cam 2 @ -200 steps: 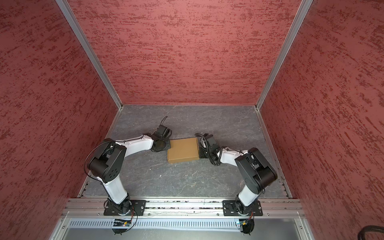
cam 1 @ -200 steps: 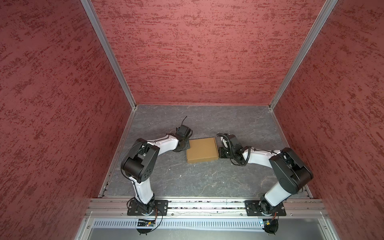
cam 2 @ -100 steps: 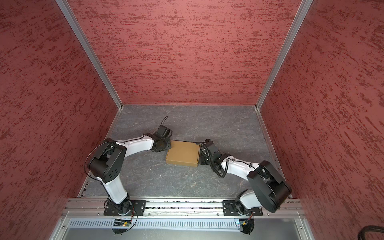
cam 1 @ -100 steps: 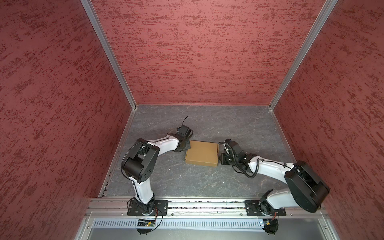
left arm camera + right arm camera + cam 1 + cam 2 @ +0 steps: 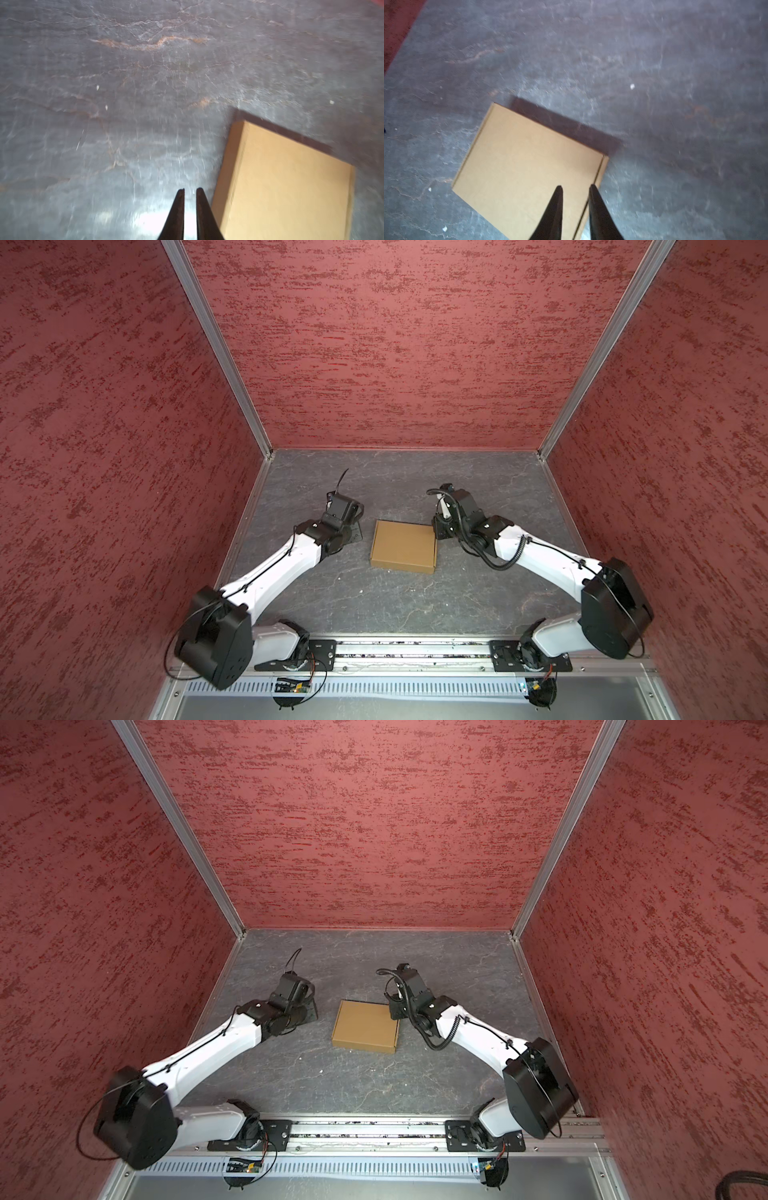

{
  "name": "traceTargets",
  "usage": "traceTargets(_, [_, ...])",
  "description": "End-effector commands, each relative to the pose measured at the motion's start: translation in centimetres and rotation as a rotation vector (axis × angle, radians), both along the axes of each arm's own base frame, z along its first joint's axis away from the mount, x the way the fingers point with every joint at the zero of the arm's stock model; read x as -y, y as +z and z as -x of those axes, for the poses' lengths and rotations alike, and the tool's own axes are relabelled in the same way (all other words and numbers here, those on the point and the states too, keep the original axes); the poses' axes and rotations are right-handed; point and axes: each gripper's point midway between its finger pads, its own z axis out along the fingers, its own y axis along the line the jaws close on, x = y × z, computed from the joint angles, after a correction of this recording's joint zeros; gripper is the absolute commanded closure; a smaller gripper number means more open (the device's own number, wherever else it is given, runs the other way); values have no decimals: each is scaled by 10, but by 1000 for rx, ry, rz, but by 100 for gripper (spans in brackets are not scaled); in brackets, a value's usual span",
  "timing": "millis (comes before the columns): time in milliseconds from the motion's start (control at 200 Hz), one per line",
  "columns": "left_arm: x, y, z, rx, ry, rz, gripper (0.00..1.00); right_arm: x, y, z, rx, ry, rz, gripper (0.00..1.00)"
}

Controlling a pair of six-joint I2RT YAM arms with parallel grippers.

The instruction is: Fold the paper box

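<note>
Your closed paper box [image 5: 403, 546] lies flat mid-tabletop [image 5: 395, 605], turned since a second ago, when both grippers pressed its sides. The left gripper [image 5: 190, 190] has drawn back beside it, jaws nearly together, empty. The right gripper [image 5: 576, 188] hovers over the box's edge, jaws slightly apart, holding nothing.

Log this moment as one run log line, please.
paper box: closed, flat on table | left gripper: nearly shut, empty, beside box | right gripper: slightly open, empty, above box edge
</note>
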Motion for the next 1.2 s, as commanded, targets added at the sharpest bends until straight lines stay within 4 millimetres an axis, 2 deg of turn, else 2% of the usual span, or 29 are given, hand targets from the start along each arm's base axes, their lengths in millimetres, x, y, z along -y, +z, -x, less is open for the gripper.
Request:
traceTargets(0, [1,-9,41,-45,-10,0,87,-20,5,-16,22,115,57,76])
traceTargets(145, [21,-18,75,-41,-49,79,89,-51,-3,-46,13,210,69,79])
traceTargets(296, [46,-40,97,-62,-93,120,91,-72,-32,-67,-35,268,63,81])
traceTargets(396, [59,-53,102,-82,-107,117,92,-80,-53,-75,-68,289,63,83])
traceTargets(521, [79,-64,100,-87,-134,146,94,-84,-73,-78,-92,308,64,85])
traceTargets(721, [110,-76,92,-74,-165,222,98,-81,-91,-82,-108,320,78,87])
traceTargets(942, [123,-87,85,-83,-169,230,99,-79,-108,-84,-138,331,66,87])
traceTargets(1192, [132,-99,80,-100,-173,219,99,-78,-115,-84,-148,337,53,88])
